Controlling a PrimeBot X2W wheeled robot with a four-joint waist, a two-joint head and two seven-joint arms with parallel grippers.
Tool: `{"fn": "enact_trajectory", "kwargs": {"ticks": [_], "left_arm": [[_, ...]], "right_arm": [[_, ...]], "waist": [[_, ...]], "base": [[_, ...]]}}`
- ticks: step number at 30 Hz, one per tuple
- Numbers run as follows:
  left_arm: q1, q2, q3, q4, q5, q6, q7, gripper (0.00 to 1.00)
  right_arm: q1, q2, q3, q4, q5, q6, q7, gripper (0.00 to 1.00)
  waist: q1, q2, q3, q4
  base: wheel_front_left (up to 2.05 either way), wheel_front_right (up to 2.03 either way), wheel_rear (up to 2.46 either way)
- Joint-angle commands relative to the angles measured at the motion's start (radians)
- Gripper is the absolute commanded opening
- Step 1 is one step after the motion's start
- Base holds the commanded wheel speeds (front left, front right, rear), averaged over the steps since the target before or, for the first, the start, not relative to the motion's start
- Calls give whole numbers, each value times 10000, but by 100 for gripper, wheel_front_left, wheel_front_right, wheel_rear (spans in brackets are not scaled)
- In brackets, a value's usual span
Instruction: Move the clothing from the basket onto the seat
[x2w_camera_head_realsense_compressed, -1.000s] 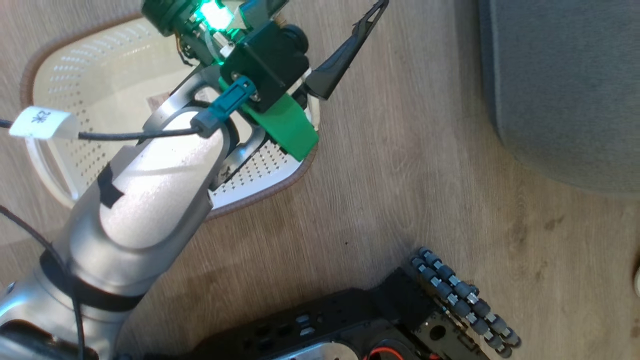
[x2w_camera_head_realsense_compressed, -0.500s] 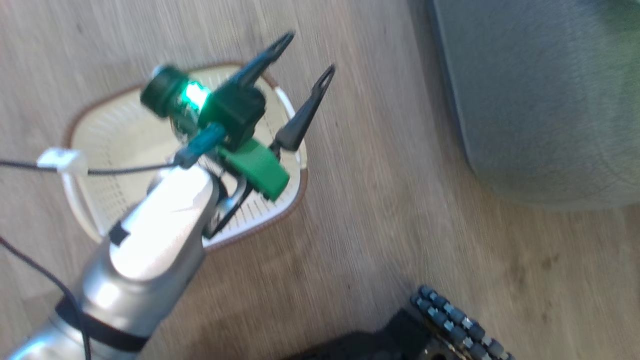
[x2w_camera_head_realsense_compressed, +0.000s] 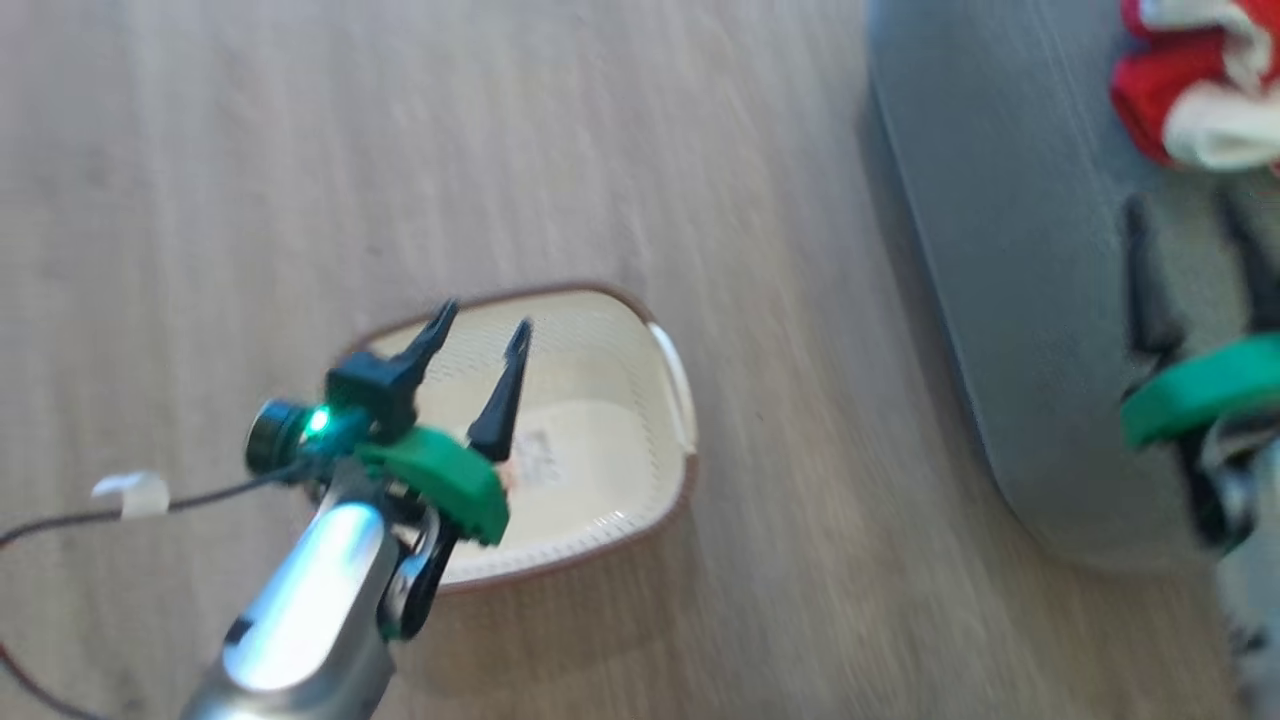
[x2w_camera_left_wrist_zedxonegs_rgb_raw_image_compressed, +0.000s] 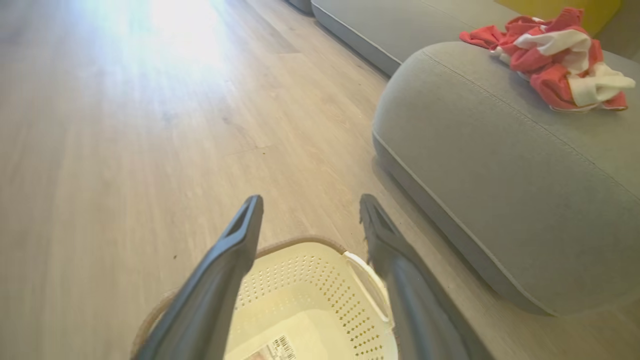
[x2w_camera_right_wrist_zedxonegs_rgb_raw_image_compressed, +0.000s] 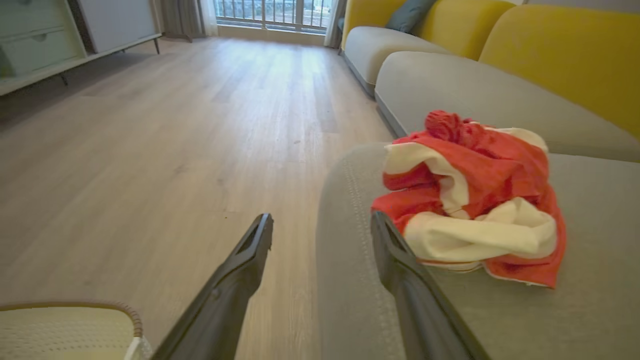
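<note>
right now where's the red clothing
The clothing lies heaped on the grey seat, upper right in the head view, just ahead of the open right gripper.

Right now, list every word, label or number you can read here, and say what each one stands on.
Label sticker on the bottom of the basket: barcode bars show, but its print is too small to read.
White tag on the cable: too blurred to read.
No text here can be quoted.
</note>
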Motion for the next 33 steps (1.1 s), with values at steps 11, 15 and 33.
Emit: {"fn": "enact_trajectory", "kwargs": {"ticks": [11, 15, 33], "left_arm": [[1794, -399, 2306, 177, 328, 64, -134, 100], [2320, -630, 2996, 139, 612, -65, -134, 100], [3434, -1285, 4084, 378, 1537, -894, 20, 0]], "right_arm": [[2259, 1436, 192, -966, -800, -2, -92, 100], [2920, 1970, 5, -1251, -1031, -2, -92, 100], [3977, 2646, -311, -542, -1334, 2, 16, 0]], "waist": [[2, -1, -2231, 2354], [2, -1, -2561, 2616], [2, -1, -2962, 2563]], "base": [[0, 0, 0], [0, 0, 0], [0, 0, 0]]}}
